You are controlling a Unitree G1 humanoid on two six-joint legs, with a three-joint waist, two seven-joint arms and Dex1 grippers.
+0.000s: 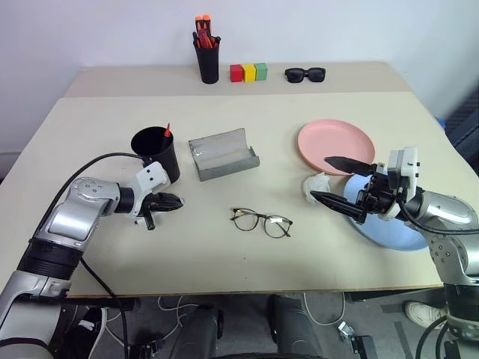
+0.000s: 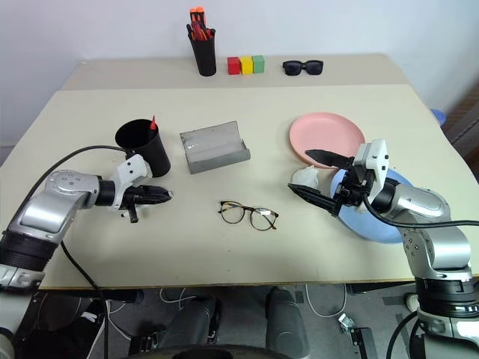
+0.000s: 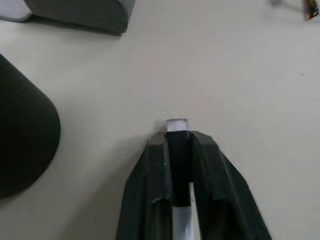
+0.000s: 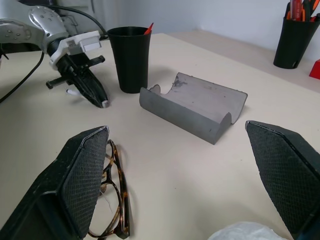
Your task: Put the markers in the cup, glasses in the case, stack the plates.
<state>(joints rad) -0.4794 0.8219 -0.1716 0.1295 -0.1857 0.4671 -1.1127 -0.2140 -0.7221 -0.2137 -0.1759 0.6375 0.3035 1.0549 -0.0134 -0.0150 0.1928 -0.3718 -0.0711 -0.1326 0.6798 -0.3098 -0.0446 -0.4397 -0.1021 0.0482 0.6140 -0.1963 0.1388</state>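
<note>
Left wrist view: left gripper (image 3: 179, 137) clamps a marker (image 3: 176, 125) lengthwise; cup (image 1: 156, 152) just beyond it; eye views: right gripper (image 1: 343, 182) gapes wide.

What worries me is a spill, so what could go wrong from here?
The left gripper pinches the marker near its end, so it may swing or slip when lifted. The cup stands close beside that gripper, so a careless lift could knock it over.
</note>
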